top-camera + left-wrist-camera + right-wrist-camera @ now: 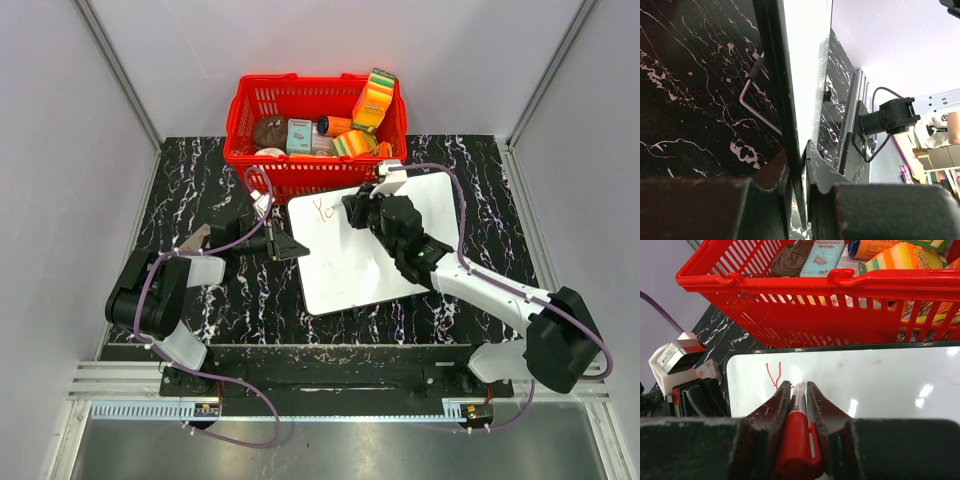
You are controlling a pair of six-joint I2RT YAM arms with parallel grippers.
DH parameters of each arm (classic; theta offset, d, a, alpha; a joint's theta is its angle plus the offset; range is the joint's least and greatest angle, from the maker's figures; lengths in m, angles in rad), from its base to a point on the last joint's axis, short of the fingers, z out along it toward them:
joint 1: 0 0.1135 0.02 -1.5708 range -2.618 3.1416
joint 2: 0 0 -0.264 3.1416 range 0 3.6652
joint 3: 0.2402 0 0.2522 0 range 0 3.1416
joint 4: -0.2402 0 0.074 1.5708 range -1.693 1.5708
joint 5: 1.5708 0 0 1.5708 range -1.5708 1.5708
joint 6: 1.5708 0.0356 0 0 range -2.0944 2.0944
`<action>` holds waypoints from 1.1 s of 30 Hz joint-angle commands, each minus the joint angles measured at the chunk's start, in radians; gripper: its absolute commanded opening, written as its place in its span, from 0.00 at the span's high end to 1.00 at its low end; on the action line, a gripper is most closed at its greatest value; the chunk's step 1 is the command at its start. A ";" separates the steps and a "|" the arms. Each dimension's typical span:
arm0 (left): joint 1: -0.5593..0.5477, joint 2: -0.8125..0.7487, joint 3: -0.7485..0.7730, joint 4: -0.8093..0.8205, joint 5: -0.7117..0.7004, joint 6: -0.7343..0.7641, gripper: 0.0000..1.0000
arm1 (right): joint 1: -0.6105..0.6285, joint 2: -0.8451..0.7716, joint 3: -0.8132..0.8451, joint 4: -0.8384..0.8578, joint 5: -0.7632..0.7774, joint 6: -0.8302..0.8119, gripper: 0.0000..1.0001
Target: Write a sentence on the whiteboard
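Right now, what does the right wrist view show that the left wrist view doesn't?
Only right wrist: the right claw shut on a red marker, its tip at the whiteboard; a red stroke like a Y; a red basket of packets behind.
Only left wrist: the left claw pinching the whiteboard's edge, and a bent wire beside it.
Both: the whiteboard and the black marbled table.
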 commanded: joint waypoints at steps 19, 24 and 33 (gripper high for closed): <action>-0.021 0.013 0.020 0.031 0.000 0.103 1.00 | -0.032 -0.111 -0.074 0.078 0.013 0.007 1.00; -0.021 0.013 0.019 0.031 0.000 0.103 1.00 | -0.038 -0.081 -0.045 0.081 -0.004 0.005 1.00; -0.021 0.015 0.019 0.031 0.000 0.103 1.00 | -0.042 -0.047 -0.024 0.104 -0.026 0.008 1.00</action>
